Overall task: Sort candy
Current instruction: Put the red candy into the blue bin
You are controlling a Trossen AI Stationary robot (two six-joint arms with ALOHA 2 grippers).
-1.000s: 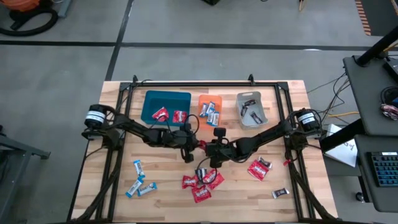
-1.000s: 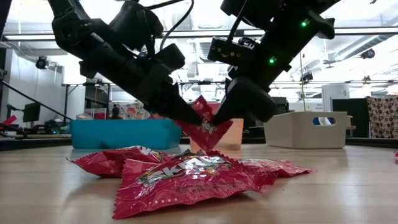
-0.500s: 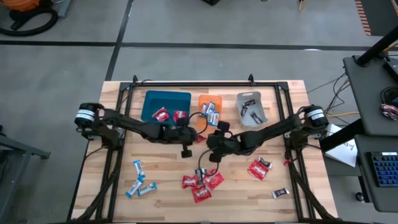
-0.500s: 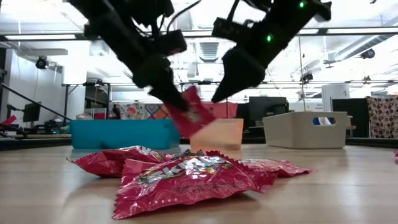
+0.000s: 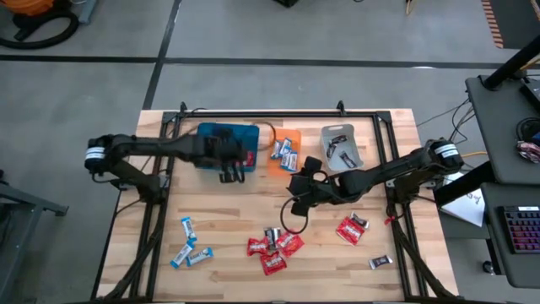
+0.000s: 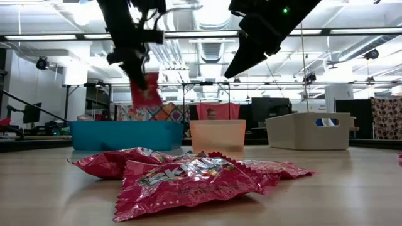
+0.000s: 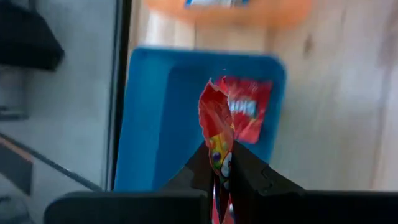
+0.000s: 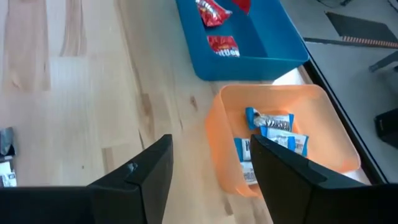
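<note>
A shiny red candy packet [image 6: 146, 91] hangs in the air with my left gripper [image 6: 139, 69] shut on it, over the blue tray [image 5: 211, 139]. The left wrist view shows that tray [image 7: 161, 118] holding another red packet [image 7: 252, 112]. My right gripper [image 8: 211, 146] stands open and empty above the table just near of the orange tray [image 8: 311, 124], which holds blue-and-white candy [image 8: 273, 134]. More red packets [image 5: 270, 249], blue-and-white ones [image 5: 190, 245] and a dark one [image 5: 380, 263] lie flat on the wood. My left gripper pinches the red packet by one end [image 7: 217, 155] between its two fingers [image 7: 198, 169], coming from above and slanting down. The packet sits edge-on in the jaws. It hangs below the fingertips, lifted clear above the blue tray.
A grey tray [image 5: 342, 148] stands right of the orange one along the table's far side. One red packet lies at the near right. A black frame rail [image 5: 270, 112] runs along the far edge. Bare wood lies between the trays and the loose candy.
My right gripper has opened and let go of the red packet that both grippers held, then risen and drawn back toward the right. My left gripper has lifted the packet and carried it toward the far left, over the blue tray, tipping steeply downward.
</note>
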